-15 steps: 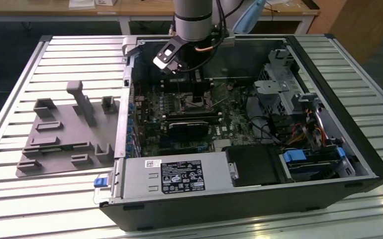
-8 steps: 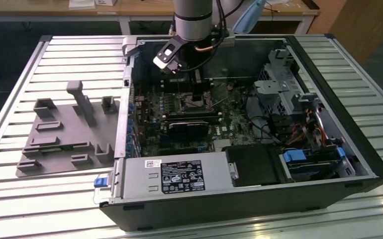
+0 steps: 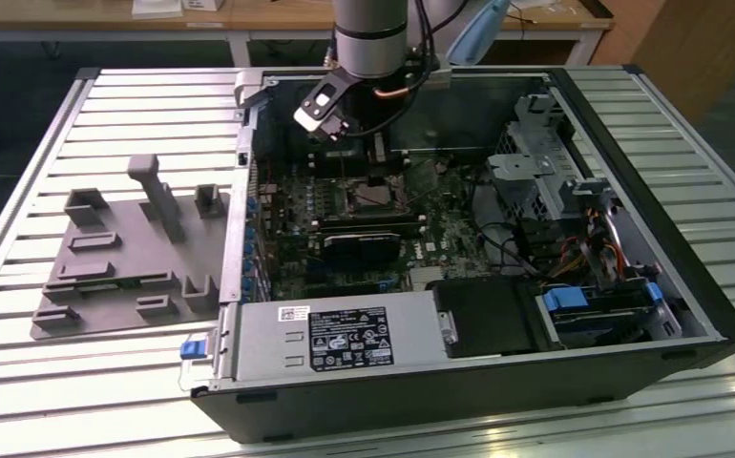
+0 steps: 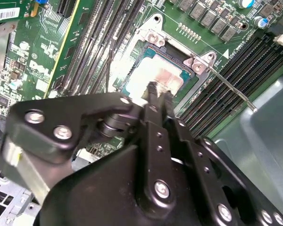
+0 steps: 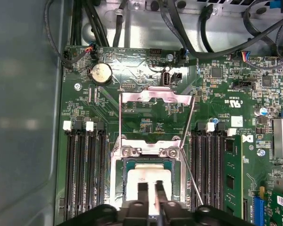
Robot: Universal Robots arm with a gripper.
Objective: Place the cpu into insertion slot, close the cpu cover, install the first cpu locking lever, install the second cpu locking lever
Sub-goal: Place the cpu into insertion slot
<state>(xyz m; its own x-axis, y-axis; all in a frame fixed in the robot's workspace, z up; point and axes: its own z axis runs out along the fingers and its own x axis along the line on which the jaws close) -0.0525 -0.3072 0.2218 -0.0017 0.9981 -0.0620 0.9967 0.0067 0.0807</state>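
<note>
The cpu (image 5: 142, 175) lies flat in the insertion slot (image 5: 117, 179), its dull silver top (image 4: 167, 75) showing inside the metal rim. Above it the cpu cover (image 5: 155, 96) stands raised, a thin silver frame with green board showing through its window. A thin locking lever (image 4: 231, 87) sticks out loose from a corner of the socket and appears as a thin rod (image 5: 191, 176) in the first wrist view. My gripper (image 5: 151, 188) hangs straight over the chip, fingers drawn together with nothing between them (image 4: 159, 89). In the exterior view the gripper (image 3: 374, 181) reaches down into the open case.
Long black memory slots (image 5: 85, 174) flank the socket on both sides. A black card (image 3: 367, 250) lies just in front of it. The power supply (image 3: 329, 339), drive bays (image 3: 597, 305) and cables (image 3: 520, 243) crowd the case. A grey parts fixture (image 3: 126, 258) sits on the table.
</note>
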